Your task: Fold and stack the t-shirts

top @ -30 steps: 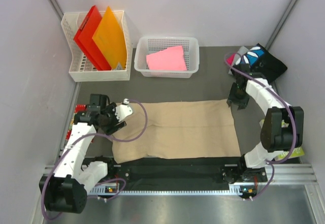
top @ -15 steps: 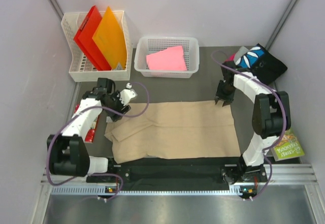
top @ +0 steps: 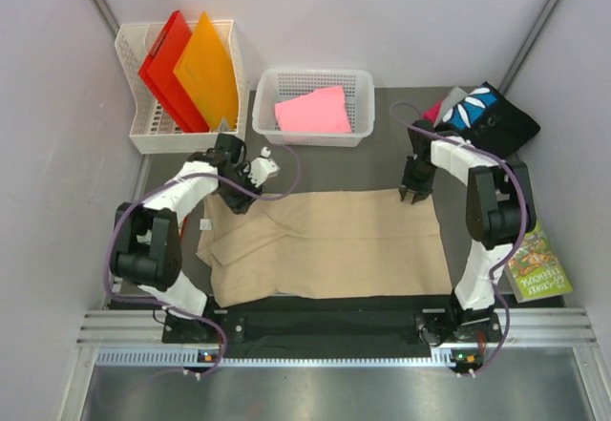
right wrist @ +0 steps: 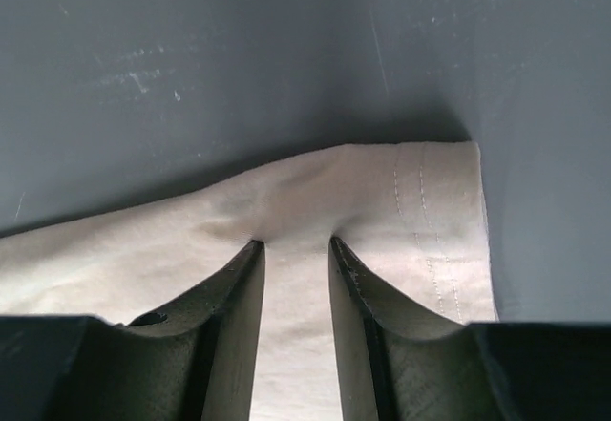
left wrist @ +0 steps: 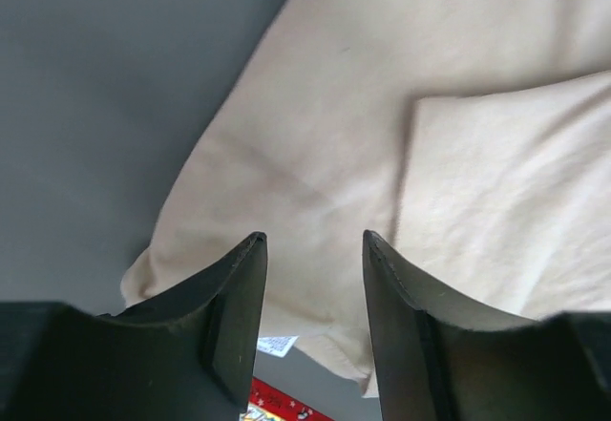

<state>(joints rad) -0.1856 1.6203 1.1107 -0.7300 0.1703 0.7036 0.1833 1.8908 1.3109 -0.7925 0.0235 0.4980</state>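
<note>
A tan t-shirt (top: 334,244) lies spread flat across the dark mat. My left gripper (top: 241,195) is open over its far-left corner. In the left wrist view (left wrist: 310,240) the jaws hang apart above the tan cloth (left wrist: 315,135), with a folded-over layer (left wrist: 506,201) to the right. My right gripper (top: 415,192) is at the shirt's far-right corner. In the right wrist view (right wrist: 294,242) its tips rest on the cloth (right wrist: 382,201) near the hem, which puckers there. A pink tee (top: 313,111) lies in a basket. A black printed tee (top: 487,115) lies back right.
A white mesh basket (top: 310,140) holds the pink tee at the back centre. A taller basket (top: 134,106) with red and orange folders (top: 186,68) stands back left. A colourful booklet (top: 535,263) lies at the right edge. A white tag (left wrist: 275,345) shows by the shirt's edge.
My left gripper has moved away from me and to the right, onto the shirt's far-left corner. My right gripper has moved left along the far edge. The booklet at the right is now uncovered.
</note>
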